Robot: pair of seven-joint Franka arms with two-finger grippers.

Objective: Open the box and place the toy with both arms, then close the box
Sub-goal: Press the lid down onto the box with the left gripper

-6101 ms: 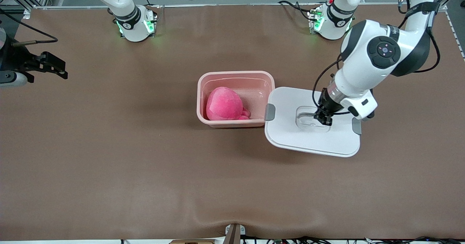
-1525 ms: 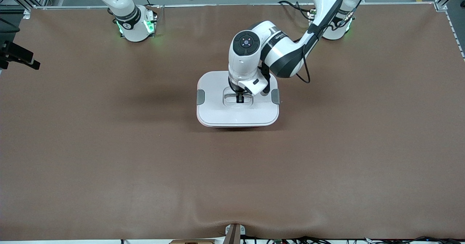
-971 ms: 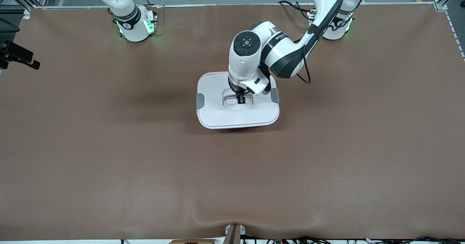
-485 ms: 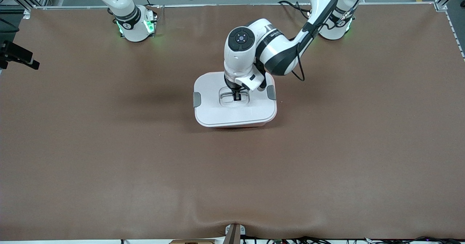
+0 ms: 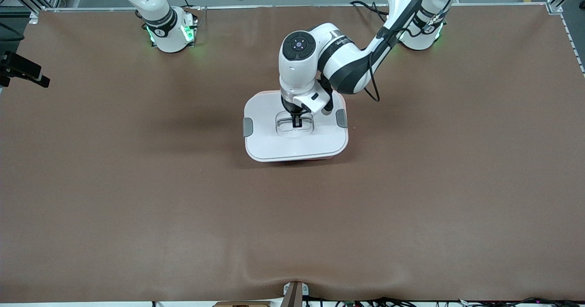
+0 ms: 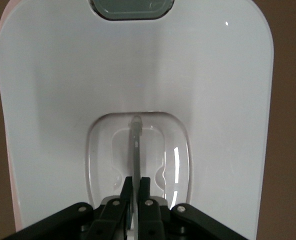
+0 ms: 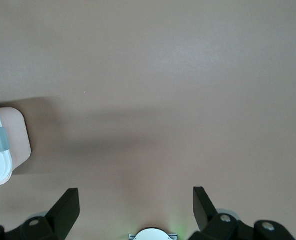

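Observation:
The white lid (image 5: 295, 140) lies on top of the pink box (image 5: 311, 160), of which only a thin pink edge shows below it. My left gripper (image 5: 297, 123) is shut on the thin handle (image 6: 136, 145) in the lid's recessed centre, and in the left wrist view the gripper (image 6: 136, 182) pinches that bar. Grey clips (image 5: 247, 127) sit at the lid's two ends. The toy is hidden under the lid. My right gripper (image 7: 135, 200) hangs open and empty over bare table at the right arm's end, and its view catches the box's wall (image 7: 15, 135).
The brown table mat (image 5: 292, 224) stretches all around the box. The two arm bases (image 5: 169, 30) stand along the table's edge farthest from the front camera. A small bracket (image 5: 295, 293) sits at the nearest edge.
The left gripper carried the lid from the table beside the open box onto it, covering the toy. In the last second the lid hardly moved.

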